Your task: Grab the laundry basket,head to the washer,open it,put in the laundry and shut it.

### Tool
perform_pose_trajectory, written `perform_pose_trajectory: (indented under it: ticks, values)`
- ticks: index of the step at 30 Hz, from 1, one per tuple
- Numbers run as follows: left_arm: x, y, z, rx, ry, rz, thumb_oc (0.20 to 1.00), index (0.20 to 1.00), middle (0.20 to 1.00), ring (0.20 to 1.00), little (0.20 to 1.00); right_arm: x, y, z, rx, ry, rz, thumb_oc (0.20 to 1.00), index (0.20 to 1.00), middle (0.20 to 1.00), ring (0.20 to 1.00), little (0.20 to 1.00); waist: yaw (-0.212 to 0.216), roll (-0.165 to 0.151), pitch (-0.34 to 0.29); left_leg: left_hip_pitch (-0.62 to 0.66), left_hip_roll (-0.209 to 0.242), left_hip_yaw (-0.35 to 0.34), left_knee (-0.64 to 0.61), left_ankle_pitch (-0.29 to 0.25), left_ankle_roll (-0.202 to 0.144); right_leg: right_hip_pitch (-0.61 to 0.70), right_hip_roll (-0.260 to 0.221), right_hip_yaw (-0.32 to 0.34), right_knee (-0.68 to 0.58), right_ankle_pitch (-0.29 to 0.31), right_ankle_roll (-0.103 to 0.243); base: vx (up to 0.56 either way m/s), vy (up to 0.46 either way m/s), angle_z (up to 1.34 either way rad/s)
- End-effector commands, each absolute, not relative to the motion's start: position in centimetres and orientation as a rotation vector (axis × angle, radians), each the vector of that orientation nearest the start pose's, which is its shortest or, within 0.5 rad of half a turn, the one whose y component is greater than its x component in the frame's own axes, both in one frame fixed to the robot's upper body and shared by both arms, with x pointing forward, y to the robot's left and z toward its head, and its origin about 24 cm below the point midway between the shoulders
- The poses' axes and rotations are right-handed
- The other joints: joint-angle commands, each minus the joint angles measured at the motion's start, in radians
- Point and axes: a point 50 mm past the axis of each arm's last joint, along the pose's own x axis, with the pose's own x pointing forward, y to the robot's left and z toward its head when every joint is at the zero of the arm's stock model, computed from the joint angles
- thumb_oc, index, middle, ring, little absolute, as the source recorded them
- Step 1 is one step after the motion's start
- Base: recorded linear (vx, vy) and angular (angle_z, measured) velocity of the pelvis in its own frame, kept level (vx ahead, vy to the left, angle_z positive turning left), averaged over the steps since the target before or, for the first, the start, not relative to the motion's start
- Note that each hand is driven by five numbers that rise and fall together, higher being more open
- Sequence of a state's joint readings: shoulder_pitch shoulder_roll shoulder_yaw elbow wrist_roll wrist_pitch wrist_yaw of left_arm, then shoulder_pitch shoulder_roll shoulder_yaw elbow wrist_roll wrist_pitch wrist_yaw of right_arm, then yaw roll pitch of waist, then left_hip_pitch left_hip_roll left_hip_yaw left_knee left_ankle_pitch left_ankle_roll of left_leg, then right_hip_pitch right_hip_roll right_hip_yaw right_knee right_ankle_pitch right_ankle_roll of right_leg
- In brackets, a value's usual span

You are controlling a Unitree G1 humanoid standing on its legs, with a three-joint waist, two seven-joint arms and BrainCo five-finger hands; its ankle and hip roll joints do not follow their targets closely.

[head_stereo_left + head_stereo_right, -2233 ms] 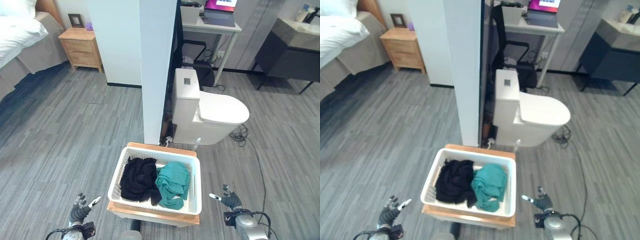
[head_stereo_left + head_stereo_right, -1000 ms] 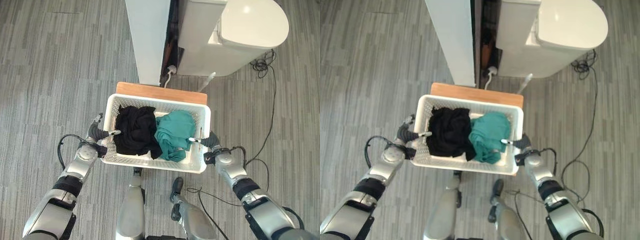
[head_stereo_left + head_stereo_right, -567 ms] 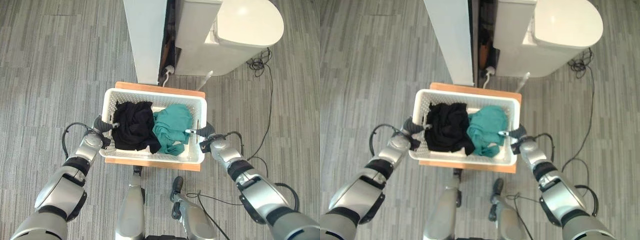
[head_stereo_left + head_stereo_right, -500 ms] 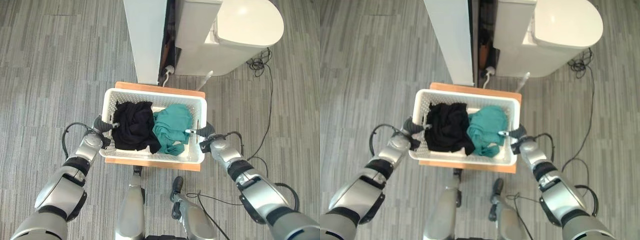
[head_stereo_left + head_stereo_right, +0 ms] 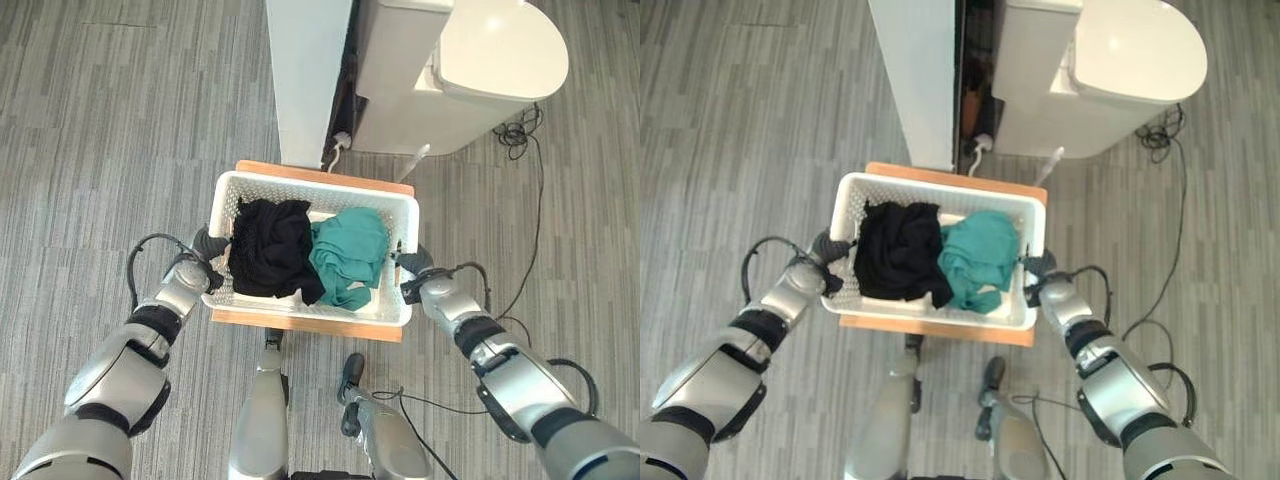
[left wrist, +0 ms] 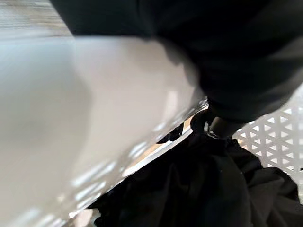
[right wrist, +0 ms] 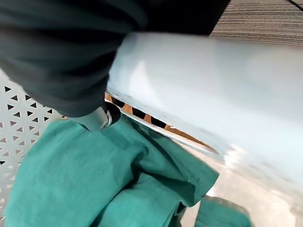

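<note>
left hand (image 5: pixel 203 262) and right hand (image 5: pixel 415 279) seemingly grip the white laundry basket (image 5: pixel 312 189) by its 2 sides.

Bright even light, wrist views blurred

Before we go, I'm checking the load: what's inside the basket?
Inside the basket: a black garment on the left and a teal one on the right. Anything beneath them is covered.

The left robot hand (image 6: pixel 222 71) sits tight against the white laundry basket's rim (image 6: pixel 94 118), black clothing (image 6: pixel 189 194) bunched inside beside the perforated wall (image 6: pixel 274 142).
</note>
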State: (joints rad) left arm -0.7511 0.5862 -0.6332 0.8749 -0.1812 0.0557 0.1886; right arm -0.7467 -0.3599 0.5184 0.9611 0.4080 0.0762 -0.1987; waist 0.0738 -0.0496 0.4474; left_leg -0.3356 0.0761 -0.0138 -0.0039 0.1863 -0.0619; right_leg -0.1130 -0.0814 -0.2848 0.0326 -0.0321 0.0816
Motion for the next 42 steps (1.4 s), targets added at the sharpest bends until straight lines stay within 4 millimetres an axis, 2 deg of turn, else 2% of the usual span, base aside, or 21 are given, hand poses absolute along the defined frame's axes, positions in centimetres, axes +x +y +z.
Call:
perform_pose_trajectory:
  ticks: [1, 4, 6, 7, 10, 12, 14, 15, 18, 21, 22, 23, 27, 30, 31, 32, 33, 37, 39, 41, 42]
  values:
    - [35.8, 19.1, 4.8, 0.721, 0.221, -0.141, 0.200, 0.200, 0.200, 0.200, 0.200, 35.6, -16.1, 3.2, -0.307, 0.317, 0.089, 0.200, 0.200, 0.200, 0.200, 0.200, 0.012, -0.015, 0.021, 0.015, -0.002, 0.003, 0.143, -0.167, 0.015, -0.121, -0.080, 0.019, 0.014, 0.122, 0.026, 0.00, 0.078, 0.01]
    - [35.0, 18.9, 5.0, 0.697, 0.189, -0.181, 0.200, 0.200, 0.200, 0.200, 0.200, 34.3, -19.1, 2.7, -0.298, 0.325, 0.030, 0.200, 0.200, 0.200, 0.200, 0.200, 0.004, -0.007, 0.007, 0.022, -0.019, 0.013, 0.176, -0.203, 0.025, -0.117, -0.095, 0.037, 0.028, 0.124, 0.033, -0.01, 0.113, -0.02]
    - [34.8, 18.9, 4.9, 0.691, 0.189, -0.188, 0.200, 0.200, 0.200, 0.200, 0.200, 34.0, -19.8, 2.6, -0.301, 0.324, 0.018, 0.200, 0.200, 0.200, 0.200, 0.200, 0.000, -0.005, 0.003, 0.024, -0.024, 0.016, 0.183, -0.212, 0.029, -0.119, -0.101, 0.044, 0.034, 0.125, 0.036, -0.02, 0.129, -0.08]
    - [34.6, 18.7, 4.8, 0.683, 0.185, -0.204, 0.200, 0.200, 0.200, 0.200, 0.200, 33.1, -21.3, 2.4, -0.308, 0.328, -0.008, 0.200, 0.200, 0.200, 0.200, 0.200, -0.012, -0.002, -0.005, 0.028, -0.036, 0.031, 0.207, -0.234, 0.040, -0.125, -0.114, 0.059, 0.051, 0.126, 0.042, -0.02, 0.158, -0.13]
    - [34.2, 18.0, 4.6, 0.662, 0.184, -0.240, 0.200, 0.200, 0.200, 0.200, 0.200, 31.5, -23.7, 2.3, -0.313, 0.327, -0.042, 0.200, 0.200, 0.200, 0.200, 0.200, -0.036, 0.005, -0.013, 0.044, -0.059, 0.058, 0.237, -0.268, 0.066, -0.140, -0.141, 0.094, 0.089, 0.129, 0.055, -0.02, 0.224, -0.18]
    - [34.0, 17.7, 4.5, 0.658, 0.184, -0.258, 0.200, 0.200, 0.200, 0.200, 0.200, 31.1, -24.3, 2.5, -0.314, 0.320, -0.050, 0.200, 0.200, 0.200, 0.200, 0.200, -0.045, 0.008, -0.013, 0.050, -0.070, 0.069, 0.241, -0.276, 0.074, -0.148, -0.151, 0.106, 0.098, 0.135, 0.060, -0.03, 0.216, -0.19]
    - [33.7, 17.8, 3.7, 0.662, 0.209, -0.275, 0.200, 0.200, 0.200, 0.200, 0.200, 30.5, -26.1, 3.2, -0.325, 0.307, -0.070, 0.200, 0.200, 0.200, 0.200, 0.200, -0.074, 0.016, -0.024, 0.081, -0.090, 0.126, 0.232, -0.288, 0.093, -0.177, -0.192, 0.121, 0.104, 0.201, 0.088, -0.06, 0.276, -0.40]
    - [33.7, 17.7, 3.7, 0.662, 0.209, -0.275, 0.200, 0.200, 0.200, 0.200, 0.200, 30.5, -26.1, 3.2, -0.325, 0.308, -0.070, 0.200, 0.200, 0.200, 0.200, 0.200, -0.073, 0.015, -0.024, 0.081, -0.090, 0.128, 0.231, -0.288, 0.094, -0.178, -0.192, 0.123, 0.104, 0.202, 0.088, -0.10, 0.165, -0.61]
    - [33.1, 19.2, 3.6, 0.661, 0.226, -0.264, 0.200, 0.200, 0.200, 0.200, 0.200, 28.6, -28.6, 3.7, -0.346, 0.300, -0.105, 0.200, 0.200, 0.200, 0.200, 0.200, -0.081, 0.036, -0.056, 0.103, -0.058, 0.194, 0.211, -0.270, 0.112, -0.173, -0.201, 0.063, 0.225, 0.128, 0.080, -0.09, 0.173, -0.57]
    - [32.2, 20.6, 3.2, 0.644, 0.260, -0.250, 0.200, 0.200, 0.200, 0.200, 0.200, 27.7, -29.3, 3.3, -0.362, 0.321, -0.105, 0.200, 0.200, 0.200, 0.200, 0.200, -0.057, 0.052, -0.103, 0.147, -0.034, 0.257, 0.193, -0.284, 0.112, -0.114, -0.219, -0.027, 0.353, 0.038, 0.078, -0.01, 0.141, -1.16]
    - [32.2, 20.7, 3.1, 0.644, 0.260, -0.250, 0.200, 0.200, 0.200, 0.200, 0.200, 27.7, -29.3, 3.3, -0.362, 0.321, -0.105, 0.200, 0.200, 0.200, 0.200, 0.200, -0.056, 0.051, -0.103, 0.147, -0.034, 0.258, 0.193, -0.284, 0.112, -0.114, -0.219, -0.027, 0.354, 0.038, 0.078, -0.06, 0.061, -1.21]
    - [32.0, 21.3, 3.2, 0.624, 0.267, -0.232, 0.200, 0.200, 0.200, 0.200, 0.200, 27.6, -29.4, 2.8, -0.353, 0.342, -0.111, 0.200, 0.200, 0.200, 0.200, 0.200, -0.037, 0.056, -0.139, 0.157, -0.020, 0.308, 0.178, -0.271, 0.112, -0.068, -0.233, -0.079, 0.388, 0.007, 0.073, -0.08, 0.013, -1.01]
    - [31.6, 22.4, 3.0, 0.560, 0.274, -0.176, 0.200, 0.200, 0.200, 0.200, 0.200, 27.5, -29.0, 1.3, -0.340, 0.400, -0.108, 0.200, 0.200, 0.200, 0.200, 0.200, 0.020, 0.048, -0.200, 0.161, 0.013, 0.413, 0.160, -0.246, 0.106, 0.046, -0.252, -0.130, 0.371, 0.000, 0.081, -0.12, -0.099, -1.20]
    - [31.5, 22.5, 2.6, 0.538, 0.288, -0.163, 0.200, 0.200, 0.200, 0.200, 0.200, 27.6, -28.5, 0.4, -0.322, 0.430, -0.103, 0.200, 0.200, 0.200, 0.200, 0.200, 0.042, 0.039, -0.220, 0.150, 0.036, 0.454, 0.163, -0.227, 0.093, 0.093, -0.228, -0.115, 0.331, -0.012, 0.083, -0.14, -0.215, -0.96]
    - [31.5, 22.7, 2.5, 0.523, 0.293, -0.141, 0.200, 0.200, 0.200, 0.200, 0.200, 27.7, -28.3, 0.2, -0.317, 0.440, -0.097, 0.200, 0.200, 0.200, 0.200, 0.200, 0.047, 0.035, -0.227, 0.127, 0.078, 0.487, 0.185, -0.200, 0.069, 0.123, -0.188, -0.093, 0.247, -0.076, 0.065, -0.14, -0.237, -0.77]
    - [31.5, 22.7, 2.5, 0.522, 0.292, -0.140, 0.200, 0.200, 0.200, 0.200, 0.200, 27.8, -28.3, 0.2, -0.318, 0.440, -0.096, 0.200, 0.200, 0.200, 0.200, 0.200, 0.050, 0.037, -0.226, 0.127, 0.085, 0.490, 0.189, -0.200, 0.065, 0.124, -0.182, -0.090, 0.242, -0.075, 0.061, -0.28, -0.471, -0.93]
    - [31.4, 22.8, 2.3, 0.501, 0.296, -0.126, 0.200, 0.200, 0.200, 0.200, 0.200, 28.4, -27.6, 0.4, -0.329, 0.435, -0.067, 0.200, 0.200, 0.200, 0.200, 0.200, 0.058, 0.038, -0.232, 0.111, 0.137, 0.524, 0.198, -0.159, 0.030, 0.144, -0.141, -0.092, 0.157, -0.114, 0.050, -0.19, -0.399, -0.76]
    - [31.4, 22.3, 1.9, 0.470, 0.299, -0.130, 0.200, 0.200, 0.200, 0.200, 0.200, 28.8, -27.2, 0.8, -0.358, 0.423, -0.038, 0.200, 0.200, 0.200, 0.200, 0.200, 0.050, 0.048, -0.228, 0.112, 0.219, 0.541, 0.170, -0.068, -0.032, 0.154, -0.057, -0.072, 0.083, -0.131, 0.022, -0.15, -0.352, -0.95]
    - [32.1, 21.1, 2.1, 0.463, 0.290, -0.155, 0.200, 0.200, 0.200, 0.200, 0.200, 29.1, -27.0, 1.4, -0.370, 0.400, -0.025, 0.200, 0.200, 0.200, 0.200, 0.200, 0.023, 0.062, -0.210, 0.116, 0.242, 0.494, 0.111, -0.002, -0.072, 0.148, 0.001, -0.051, 0.043, -0.129, 0.000, -0.22, -0.387, -0.39]
    - [32.9, 19.8, 2.7, 0.456, 0.261, -0.179, 0.200, 0.200, 0.200, 0.200, 0.200, 29.4, -27.2, 2.2, -0.372, 0.366, -0.030, 0.200, 0.200, 0.200, 0.200, 0.200, 0.024, 0.058, -0.178, 0.091, 0.203, 0.363, 0.154, -0.017, -0.081, 0.137, 0.002, -0.037, 0.042, -0.117, -0.021, -0.18, -0.192, -0.09]
    - [33.0, 19.7, 2.7, 0.456, 0.259, -0.180, 0.200, 0.200, 0.200, 0.200, 0.200, 29.5, -27.3, 2.3, -0.371, 0.365, -0.032, 0.200, 0.200, 0.200, 0.200, 0.200, 0.021, 0.059, -0.176, 0.086, 0.203, 0.357, 0.160, -0.020, -0.081, 0.138, 0.002, -0.041, 0.042, -0.118, -0.021, -0.27, -0.125, -0.10]
